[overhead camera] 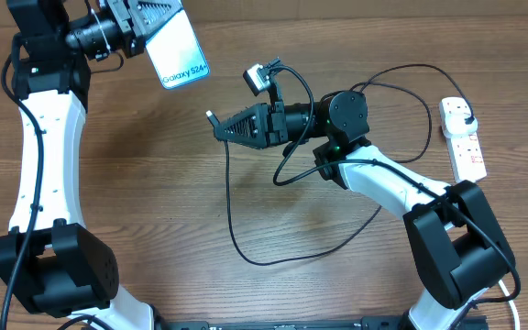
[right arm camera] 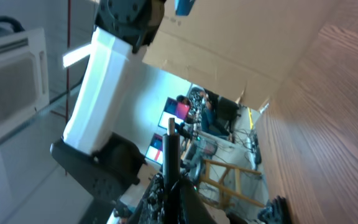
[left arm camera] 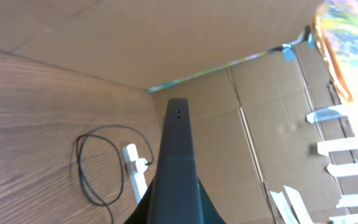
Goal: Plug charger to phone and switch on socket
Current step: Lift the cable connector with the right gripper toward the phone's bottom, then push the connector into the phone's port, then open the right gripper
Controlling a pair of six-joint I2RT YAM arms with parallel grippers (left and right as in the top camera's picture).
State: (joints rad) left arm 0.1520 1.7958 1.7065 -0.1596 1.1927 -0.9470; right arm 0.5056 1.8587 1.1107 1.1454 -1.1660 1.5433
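1. My left gripper is clamping the phone at the far left of the table. The phone looks raised, with its blue screen facing up.
2. My right gripper is pinching the charger just behind its tip, mid-table. The tip is pointing left, well apart from the phone.
3. To do this well, I am judging that the tip should line up squarely with the port on the phone's narrow end. Then it should go straight in, without twisting.
4. The socket is lying at the far right, with the plug apparently in it.
5. I am not making out which way up the tip is, and the switches are too small to read. In the left wrist view the phone is hiding my left fingers.
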